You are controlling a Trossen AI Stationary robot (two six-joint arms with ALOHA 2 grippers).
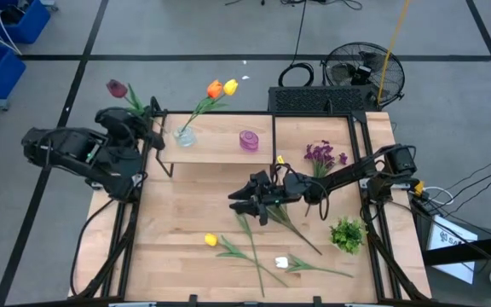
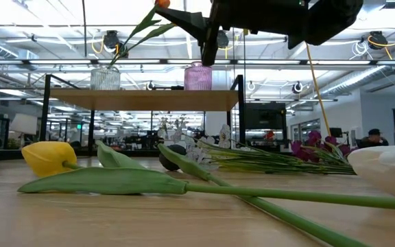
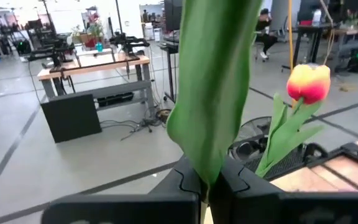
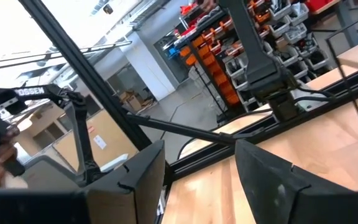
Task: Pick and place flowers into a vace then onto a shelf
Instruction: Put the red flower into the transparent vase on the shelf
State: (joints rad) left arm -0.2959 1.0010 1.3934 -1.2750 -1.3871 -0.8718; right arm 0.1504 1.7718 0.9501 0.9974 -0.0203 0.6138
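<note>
— What colours do I have up on the shelf (image 1: 220, 153)?
— Light wood; a clear vase (image 1: 184, 136) with orange and yellow flowers (image 1: 221, 88), and a pink-purple vase (image 1: 249, 140).
— And my left pincer (image 1: 147, 124)?
— Black, on a dark red tulip (image 1: 117, 88) with a green stem. I see a yellow tulip (image 1: 210, 240) and a white tulip (image 1: 281, 263) on the pale wood table (image 1: 186, 222).

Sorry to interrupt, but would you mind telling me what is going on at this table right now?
The robot is arranging artificial flowers. The left gripper is shut on a dark red tulip by its stem, at the left end of the shelf. A clear vase on the shelf already holds an orange tulip and a yellow one; a pink vase beside it looks empty. The right gripper hovers open over the table's middle, above loose flowers: a yellow tulip, a white tulip and a purple cluster.
</note>
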